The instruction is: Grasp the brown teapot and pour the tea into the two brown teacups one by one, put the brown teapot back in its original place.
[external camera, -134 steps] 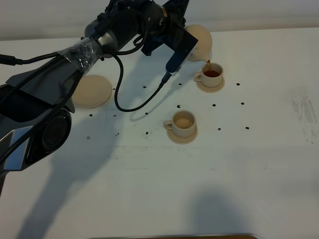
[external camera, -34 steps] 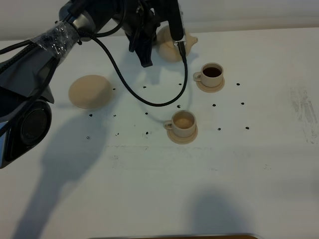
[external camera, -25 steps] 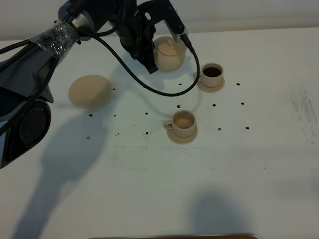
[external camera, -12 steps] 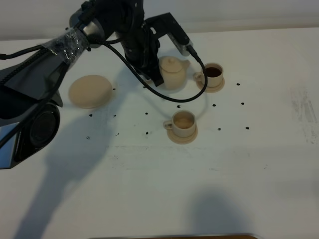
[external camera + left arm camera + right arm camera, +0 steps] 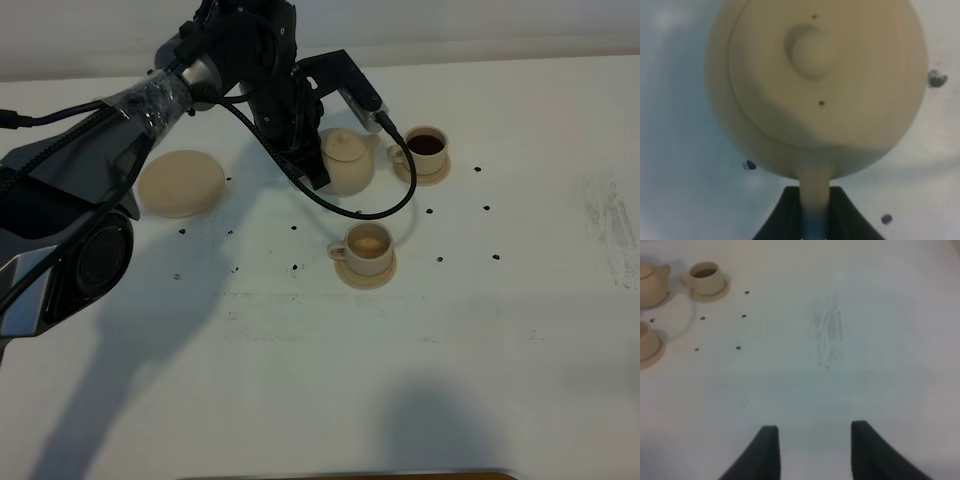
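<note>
Holding the teapot by its loop handle, the left gripper has it upright with the lid on top, so no tea spills out. In the left wrist view the two dark fingers pinch the handle from both sides, with a narrow gap and the handle between them. I cannot tell if the pot sits on the table or hangs just over it.

Think of the high view as a clock around the teapot, with 12 at the far edge. The full cup is close by at 3 o'clock, on its little saucer, with dark tea inside. I think that one is done. The empty cup is at about 5 o'clock, also on a little saucer, and it looks pale inside. I think it gets the next pour, so the spout needs to come over its rim before the pot tips. A black cable hangs in a loop between the teapot and the empty cup, and it could bump the cup.

The big saucer is well apart at 9 o'clock, bare. The pot goes back there last. Small dark dots speckle the table around the cups.

The right gripper waits far off at about 4 o'clock, jaws part open and holding nothing.
</note>
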Controlling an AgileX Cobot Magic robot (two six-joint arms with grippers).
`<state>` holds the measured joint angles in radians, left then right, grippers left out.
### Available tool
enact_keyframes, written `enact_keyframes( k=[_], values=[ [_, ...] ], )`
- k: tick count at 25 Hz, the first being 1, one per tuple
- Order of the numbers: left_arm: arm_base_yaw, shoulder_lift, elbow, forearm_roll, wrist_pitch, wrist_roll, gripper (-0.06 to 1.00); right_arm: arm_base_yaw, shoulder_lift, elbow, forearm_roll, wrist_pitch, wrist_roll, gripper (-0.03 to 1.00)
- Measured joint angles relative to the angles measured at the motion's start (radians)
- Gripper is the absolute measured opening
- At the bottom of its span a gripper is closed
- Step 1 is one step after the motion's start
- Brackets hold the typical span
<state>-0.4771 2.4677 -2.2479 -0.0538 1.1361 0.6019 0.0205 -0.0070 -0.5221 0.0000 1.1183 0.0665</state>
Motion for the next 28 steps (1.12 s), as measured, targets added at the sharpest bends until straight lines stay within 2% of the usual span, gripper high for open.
enact_keyframes(
  k=[8,19,28],
  values=[
    [-0.015,-0.107,0.001,-0.001,0.055,0.122,0.08,0.000,0.000,0.000,0.000,0.000,0.000,0.35],
    [-0.049,-0.121,0.001,0.007,0.056,0.130,0.08,0.000,0.000,0.000,0.000,0.000,0.000,0.35],
    [-0.047,-0.209,0.022,0.024,0.056,0.131,0.08,0.000,0.000,0.000,0.000,0.000,0.000,0.35]
  ],
)
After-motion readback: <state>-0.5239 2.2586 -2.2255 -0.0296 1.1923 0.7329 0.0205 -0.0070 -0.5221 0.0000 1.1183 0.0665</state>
